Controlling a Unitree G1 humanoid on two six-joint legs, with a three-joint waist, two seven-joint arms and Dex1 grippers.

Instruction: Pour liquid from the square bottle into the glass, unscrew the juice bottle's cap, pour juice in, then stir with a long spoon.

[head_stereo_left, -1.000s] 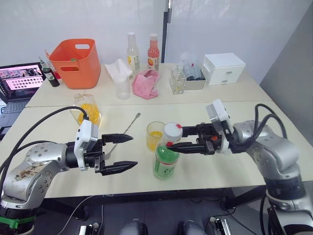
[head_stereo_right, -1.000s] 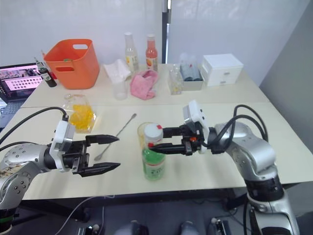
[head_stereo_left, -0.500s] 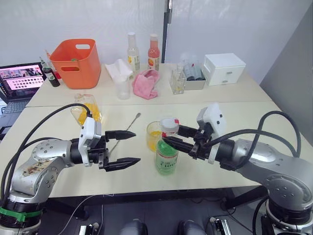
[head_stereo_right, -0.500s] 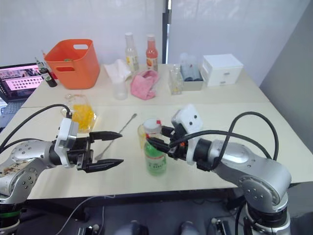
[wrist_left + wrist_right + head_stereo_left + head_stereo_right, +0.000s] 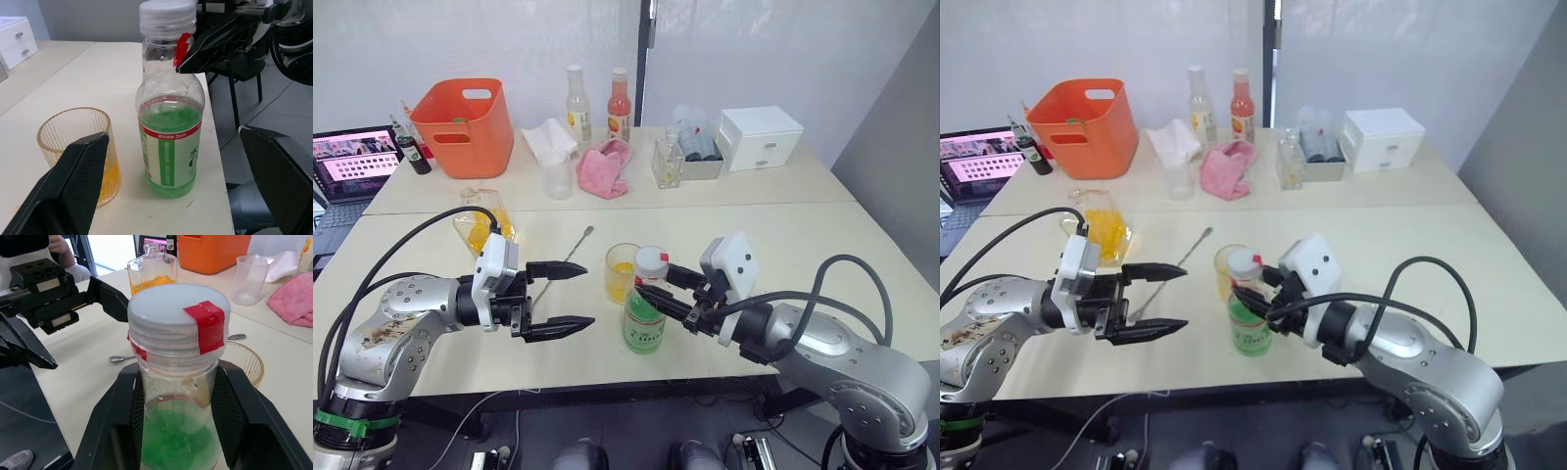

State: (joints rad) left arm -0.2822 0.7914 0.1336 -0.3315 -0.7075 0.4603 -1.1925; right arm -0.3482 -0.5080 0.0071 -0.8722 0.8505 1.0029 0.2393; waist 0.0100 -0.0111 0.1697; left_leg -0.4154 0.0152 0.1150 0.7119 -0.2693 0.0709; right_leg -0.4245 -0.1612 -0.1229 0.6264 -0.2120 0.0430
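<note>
Orange liquid already sits in the glass [image 5: 623, 271]; the juice bottle [image 5: 645, 313] stands beside it, cap [image 5: 651, 260] on. The right gripper [image 5: 658, 290] grips its neck; the left gripper [image 5: 570, 296] hangs spread. Uncapping, pouring, stirring remain.

Juice bottle [image 5: 644, 318]: upright, green liquid low, white cap [image 5: 651, 260] with red tape on. Glass [image 5: 621, 271]: just beside, orange liquid at bottom. Square bottle [image 5: 485, 222]: upright, well apart. Long spoon [image 5: 566, 260]: flat on bench between them.
</note>
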